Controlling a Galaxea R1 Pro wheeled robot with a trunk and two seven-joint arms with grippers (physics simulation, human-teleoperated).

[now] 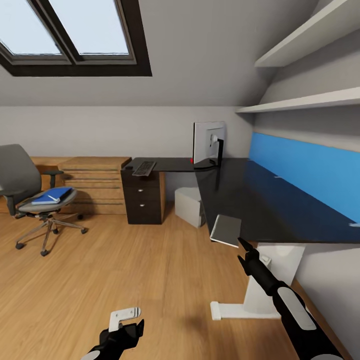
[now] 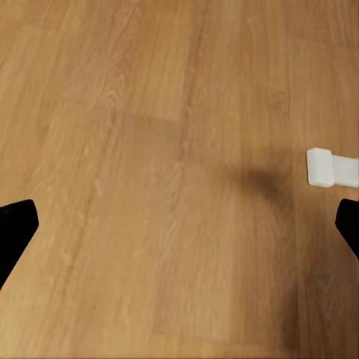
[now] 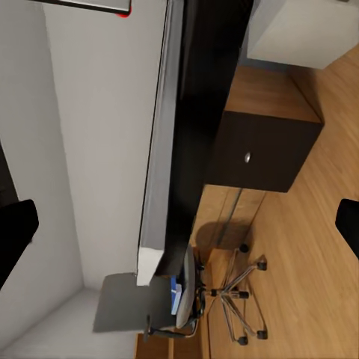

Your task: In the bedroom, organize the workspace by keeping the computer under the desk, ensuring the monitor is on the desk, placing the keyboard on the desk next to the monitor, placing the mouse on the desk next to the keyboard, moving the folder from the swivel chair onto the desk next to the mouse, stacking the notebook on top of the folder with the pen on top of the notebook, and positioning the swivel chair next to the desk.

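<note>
At the near edge of the glossy black desk (image 1: 260,200), the grey notebook (image 1: 226,230) lies tilted, partly hanging over the rim, with the right pincer (image 1: 243,251) reaching up just below it; the tips sit close to the notebook's lower corner, but whether they grip it, or how far apart they stand, I cannot tell. In the right wrist view the notebook (image 3: 161,149) runs edge-on between the dark fingertips (image 3: 15,232) at either side of the picture. Farther along the desk the monitor (image 1: 209,143) stands with its silver-white back showing, and the keyboard (image 1: 144,168) rests on the far wing above the dark drawers (image 1: 142,197). Under the desk sits the light grey computer (image 1: 190,206). Well apart to the left, the swivel chair (image 1: 22,185) carries the blue folder (image 1: 52,195) on its seat, beside an oak dresser (image 1: 97,182). The left pincer (image 1: 125,327) hangs low over the plank floor (image 1: 125,270), its fingers spread wide and holding nothing; the white foot (image 2: 329,167) of the desk leg shows near it.
</note>
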